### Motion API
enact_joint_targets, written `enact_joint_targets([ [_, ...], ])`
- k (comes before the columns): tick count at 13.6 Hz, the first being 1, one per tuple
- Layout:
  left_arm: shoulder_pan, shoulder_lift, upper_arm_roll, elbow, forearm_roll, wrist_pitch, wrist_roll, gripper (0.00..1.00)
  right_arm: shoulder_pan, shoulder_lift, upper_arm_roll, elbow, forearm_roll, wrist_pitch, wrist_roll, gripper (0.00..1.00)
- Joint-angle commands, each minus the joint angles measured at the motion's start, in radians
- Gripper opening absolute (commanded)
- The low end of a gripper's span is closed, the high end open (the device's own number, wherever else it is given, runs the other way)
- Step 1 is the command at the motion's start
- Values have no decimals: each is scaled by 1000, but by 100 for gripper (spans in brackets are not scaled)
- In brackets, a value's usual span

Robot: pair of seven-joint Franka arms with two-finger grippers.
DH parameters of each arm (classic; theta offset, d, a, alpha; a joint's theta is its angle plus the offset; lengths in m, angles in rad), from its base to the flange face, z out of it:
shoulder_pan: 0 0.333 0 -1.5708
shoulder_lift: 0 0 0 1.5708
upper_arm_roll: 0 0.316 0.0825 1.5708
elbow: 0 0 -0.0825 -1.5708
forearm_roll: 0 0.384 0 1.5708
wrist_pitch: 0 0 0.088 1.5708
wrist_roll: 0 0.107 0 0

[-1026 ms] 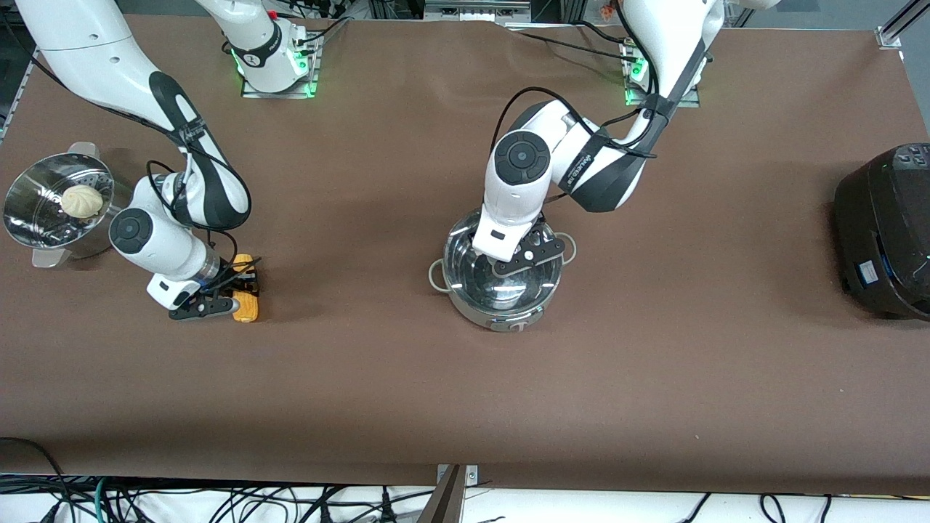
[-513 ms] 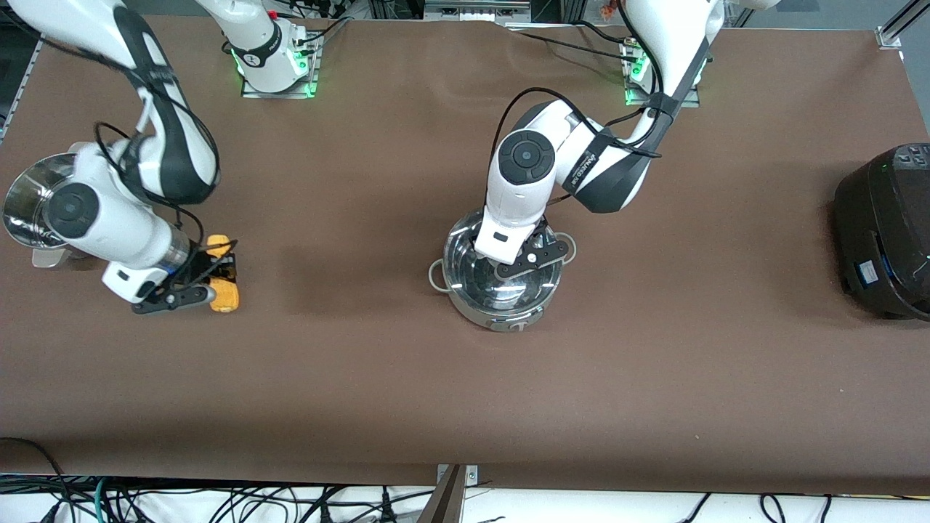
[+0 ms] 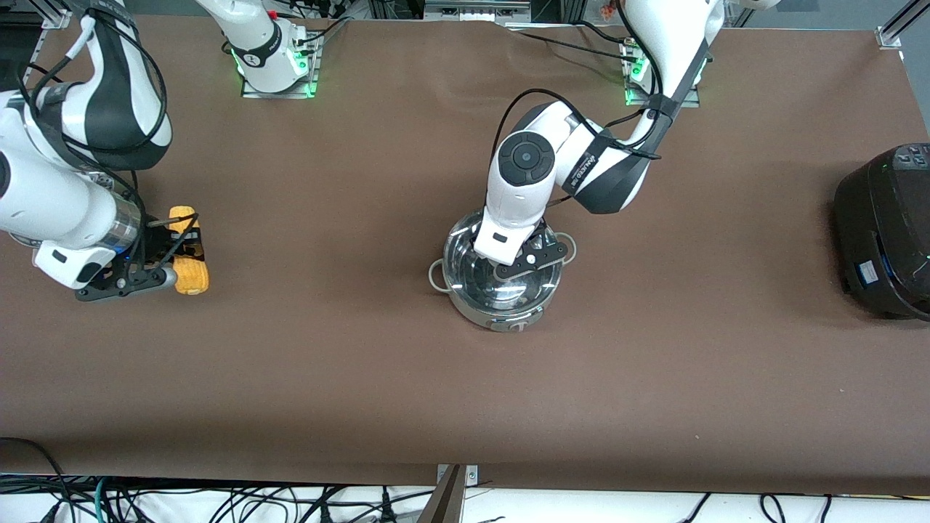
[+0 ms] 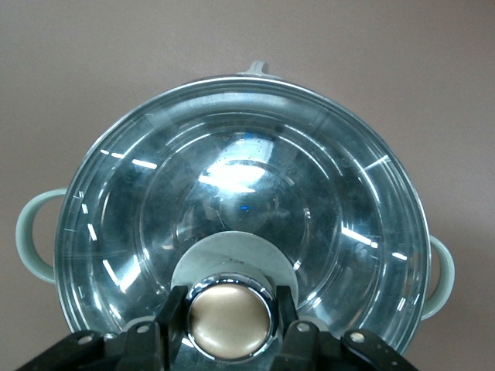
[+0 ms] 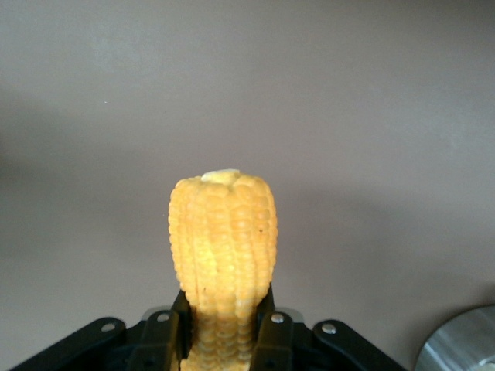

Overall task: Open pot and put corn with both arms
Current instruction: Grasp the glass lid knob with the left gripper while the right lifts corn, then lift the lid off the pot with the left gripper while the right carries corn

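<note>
My left gripper (image 3: 524,256) clamps the knob (image 4: 231,322) of the lidded pot (image 3: 501,280) at table centre; my right gripper (image 3: 168,256), raised at its end, grips the corn (image 3: 187,250).

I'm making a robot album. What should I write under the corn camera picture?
The right gripper holds a yellow corn up above the brown table.

Lidded steel pot (image 3: 501,280) sits mid-table; yellow corn (image 3: 187,250) is raised above the table.
</note>
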State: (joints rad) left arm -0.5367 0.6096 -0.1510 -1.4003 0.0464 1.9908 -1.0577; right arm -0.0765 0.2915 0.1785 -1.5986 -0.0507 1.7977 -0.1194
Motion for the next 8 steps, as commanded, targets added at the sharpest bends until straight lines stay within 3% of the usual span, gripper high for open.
enact_joint_targets([
  [1,17,-37,4,30,27,-76,36,0,-6,15,7,98,9,-102,0,0],
  [5,137,-145,2,24,-32,-176,164,0,7,15,22,105,63,-113,74,0],
  [8,277,-217,2,-66,-40,-190,437,0,12,15,137,108,57,-113,261,0],
])
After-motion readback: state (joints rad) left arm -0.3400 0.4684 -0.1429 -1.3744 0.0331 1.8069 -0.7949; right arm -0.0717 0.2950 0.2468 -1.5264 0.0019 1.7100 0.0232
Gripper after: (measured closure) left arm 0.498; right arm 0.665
